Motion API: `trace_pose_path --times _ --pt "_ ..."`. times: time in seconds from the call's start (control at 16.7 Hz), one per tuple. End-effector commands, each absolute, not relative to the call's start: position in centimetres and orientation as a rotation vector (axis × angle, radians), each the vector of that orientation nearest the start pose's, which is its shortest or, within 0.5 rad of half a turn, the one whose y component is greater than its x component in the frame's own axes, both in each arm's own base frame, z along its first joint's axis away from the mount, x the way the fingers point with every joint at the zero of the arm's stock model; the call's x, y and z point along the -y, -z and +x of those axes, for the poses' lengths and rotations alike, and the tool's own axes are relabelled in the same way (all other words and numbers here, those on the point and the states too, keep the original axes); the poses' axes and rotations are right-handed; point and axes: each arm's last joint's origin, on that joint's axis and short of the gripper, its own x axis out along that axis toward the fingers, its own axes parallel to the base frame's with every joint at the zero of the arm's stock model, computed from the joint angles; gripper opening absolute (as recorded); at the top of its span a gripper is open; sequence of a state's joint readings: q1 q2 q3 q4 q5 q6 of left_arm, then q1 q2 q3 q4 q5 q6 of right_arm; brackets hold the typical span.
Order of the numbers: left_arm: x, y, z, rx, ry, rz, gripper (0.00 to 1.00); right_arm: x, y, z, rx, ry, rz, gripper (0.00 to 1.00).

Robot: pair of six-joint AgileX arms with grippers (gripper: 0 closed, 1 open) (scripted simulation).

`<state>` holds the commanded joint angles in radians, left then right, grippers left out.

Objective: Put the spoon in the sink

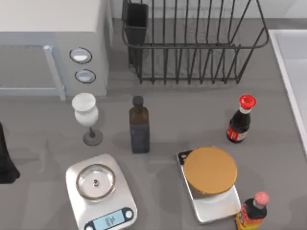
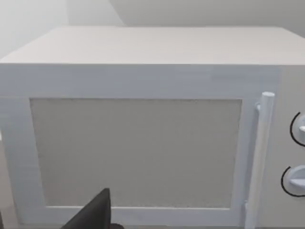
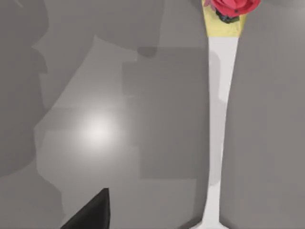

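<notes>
The spoon (image 3: pixel 219 119) lies on a grey surface in the right wrist view, a long white handle leading to a yellow bit and a red rounded end (image 3: pixel 233 5). A dark part of my right gripper (image 3: pixel 90 214) shows beside it, apart from the handle. The sink (image 1: pixel 288 76) is the pale basin with a raised rim at the table's right edge. My left arm (image 1: pixel 5 160) is parked at the table's left edge. Its gripper (image 2: pixel 93 214) faces the microwave door.
A white microwave (image 1: pixel 48 43) stands at the back left and a black wire dish rack (image 1: pixel 192 43) at the back middle. On the table are a white goblet (image 1: pixel 86 115), a dark bottle (image 1: pixel 139 127), a red-capped bottle (image 1: pixel 241 122), two scales (image 1: pixel 100 191) (image 1: pixel 211 187) and a pink-capped bottle (image 1: pixel 252 213).
</notes>
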<state>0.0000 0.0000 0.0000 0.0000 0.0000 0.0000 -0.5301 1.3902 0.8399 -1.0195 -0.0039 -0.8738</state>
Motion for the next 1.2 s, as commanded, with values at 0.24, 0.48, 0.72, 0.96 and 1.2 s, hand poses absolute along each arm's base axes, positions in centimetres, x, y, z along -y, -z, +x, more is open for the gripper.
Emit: trace_pose_path --times 0.24,0.48,0.72,0.96,1.2 --pt "0.1 -16.0 10.6 0.000 0.000 0.000 1.00 11.3 -14.5 19.4 -1.546 -0.265 -0.267 1.00" --pt "0.1 -16.0 10.6 0.000 0.000 0.000 1.00 11.1 -10.4 19.1 -1.544 -0.264 -0.269 1.00" --pt "0.1 -16.0 10.6 0.000 0.000 0.000 1.00 11.0 -9.3 18.9 -1.549 -0.267 -0.266 1.00" --pt "0.1 -16.0 10.6 0.000 0.000 0.000 1.00 11.0 -9.3 18.9 -1.549 -0.267 -0.266 0.85" --pt "0.1 -16.0 10.6 0.000 0.000 0.000 1.00 11.0 -9.3 18.9 -1.549 -0.267 -0.266 0.55"
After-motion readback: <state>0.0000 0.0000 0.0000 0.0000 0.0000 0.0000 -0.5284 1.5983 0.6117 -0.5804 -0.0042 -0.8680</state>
